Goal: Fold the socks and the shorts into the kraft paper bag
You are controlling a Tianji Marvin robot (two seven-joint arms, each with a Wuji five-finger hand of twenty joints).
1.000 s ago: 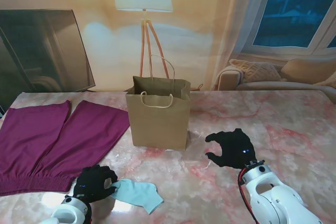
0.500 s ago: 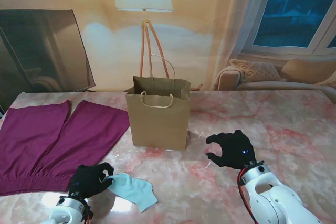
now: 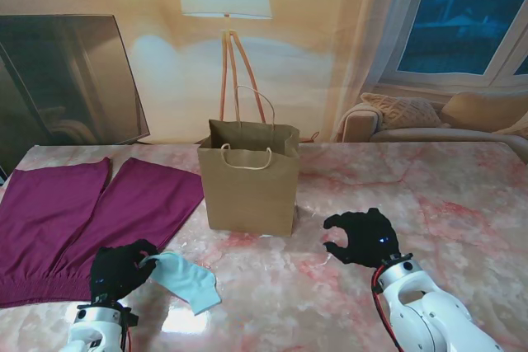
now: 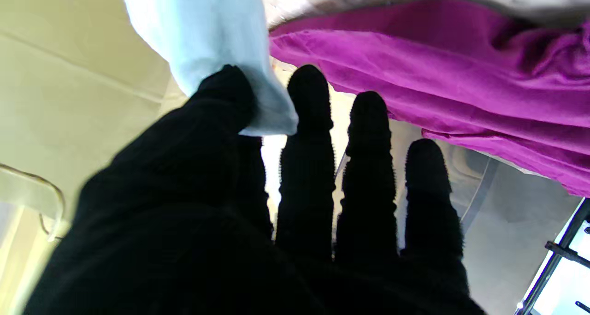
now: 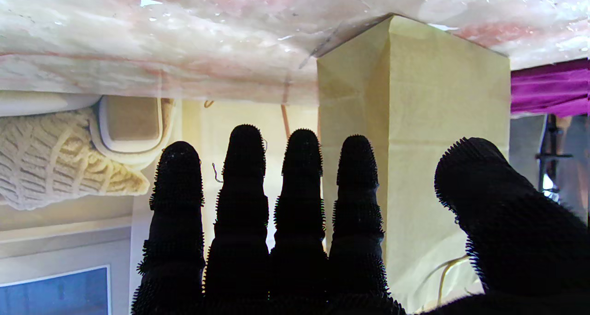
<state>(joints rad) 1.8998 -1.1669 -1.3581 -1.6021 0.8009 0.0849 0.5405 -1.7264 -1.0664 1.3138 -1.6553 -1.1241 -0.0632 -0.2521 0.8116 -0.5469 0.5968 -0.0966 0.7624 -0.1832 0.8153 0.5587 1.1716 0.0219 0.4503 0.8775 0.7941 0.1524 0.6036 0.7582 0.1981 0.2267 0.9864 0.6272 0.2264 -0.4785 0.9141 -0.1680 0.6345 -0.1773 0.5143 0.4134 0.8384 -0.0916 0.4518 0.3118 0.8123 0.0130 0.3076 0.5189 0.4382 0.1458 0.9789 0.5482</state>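
Our left robot hand pinches one end of the light blue sock between thumb and index finger; the rest trails limp on the tabletop, just beside the shorts. We judge the sock light, soft, floppy, best held at the cuff or mid-length fold. The magenta shorts lie flat, left of the kraft paper bag; thin cloth, likely to slide and bunch, so take the waistband. Right robot hand hovers spread, holding nothing.

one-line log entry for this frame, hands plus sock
left hand: shut on sock | right hand: open, idle | paper bag: upright | shorts: flat
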